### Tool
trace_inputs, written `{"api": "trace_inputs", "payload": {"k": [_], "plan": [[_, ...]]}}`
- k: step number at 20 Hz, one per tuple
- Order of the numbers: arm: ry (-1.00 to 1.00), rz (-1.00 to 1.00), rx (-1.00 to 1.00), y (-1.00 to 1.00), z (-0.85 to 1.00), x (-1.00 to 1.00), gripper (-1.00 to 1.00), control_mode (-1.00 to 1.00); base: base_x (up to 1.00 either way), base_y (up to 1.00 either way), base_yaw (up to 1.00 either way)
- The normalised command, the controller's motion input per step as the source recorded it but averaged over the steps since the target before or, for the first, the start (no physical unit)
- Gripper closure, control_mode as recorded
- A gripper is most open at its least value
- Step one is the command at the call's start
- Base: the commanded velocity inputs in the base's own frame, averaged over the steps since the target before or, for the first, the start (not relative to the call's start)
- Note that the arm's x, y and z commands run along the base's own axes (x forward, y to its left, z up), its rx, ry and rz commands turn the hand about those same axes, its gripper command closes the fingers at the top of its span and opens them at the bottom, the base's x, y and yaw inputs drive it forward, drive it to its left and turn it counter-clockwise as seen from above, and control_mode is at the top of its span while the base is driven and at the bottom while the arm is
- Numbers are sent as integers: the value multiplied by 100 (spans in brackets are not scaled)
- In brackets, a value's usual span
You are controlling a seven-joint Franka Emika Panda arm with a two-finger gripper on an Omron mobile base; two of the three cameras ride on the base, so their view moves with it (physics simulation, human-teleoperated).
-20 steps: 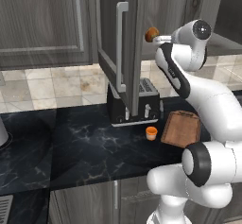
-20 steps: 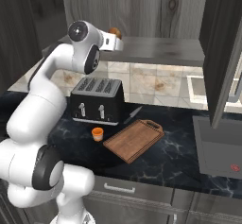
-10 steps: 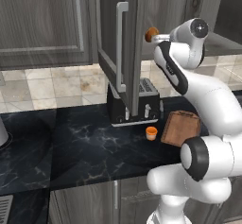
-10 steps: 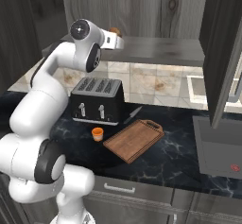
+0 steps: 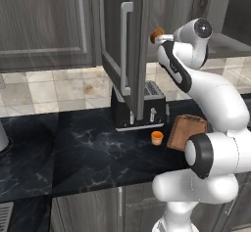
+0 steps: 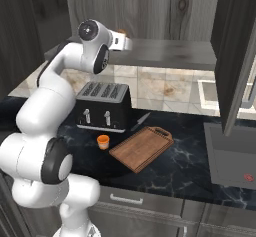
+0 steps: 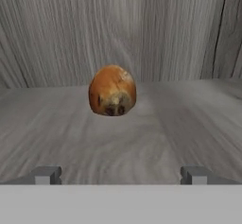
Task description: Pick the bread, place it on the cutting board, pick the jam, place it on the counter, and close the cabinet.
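Up on the cabinet [image 6: 235,56] shelf, the bread [image 7: 112,90] sat ahead of my gripper [image 7: 121,175], centred between the fingertips [image 7: 46,175] but clear of them, no contact yet. Fingers were spread wide, nothing held. My read: I was on the approach for the first pick, so most of the task was ahead. To do it well I judged I should drive straight forward along the shelf, keep the bun centred, and stop once the pads flanked its widest part rather than its near face; it's round and looks soft, so a grip too far forward could squirt it toward the back wall. Close gently, then lift a little before pulling back so it doesn't drag on the shelf. Cabinet door [image 5: 122,55] stood open beside my arm in the left base view, so the retreat needed to come straight out, no sideways swing. Down below, the cutting board [image 6: 141,148] lay bare on the counter [image 6: 190,166], just beside the toaster [image 6: 103,106], with a knife [image 6: 141,121] between them. The jam [image 6: 103,141] already stood on the counter near the board's corner, in front of the toaster, so I'd have kept the descent clear of it.
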Motion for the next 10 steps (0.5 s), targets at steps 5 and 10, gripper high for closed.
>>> {"api": "trace_inputs", "payload": {"k": [5, 10], "plan": [[0, 1, 0, 0, 0, 23, -100, -100, 0, 0, 0], [0, 1, 0, 0, 0, 27, -100, -100, 0, 0, 0]]}}
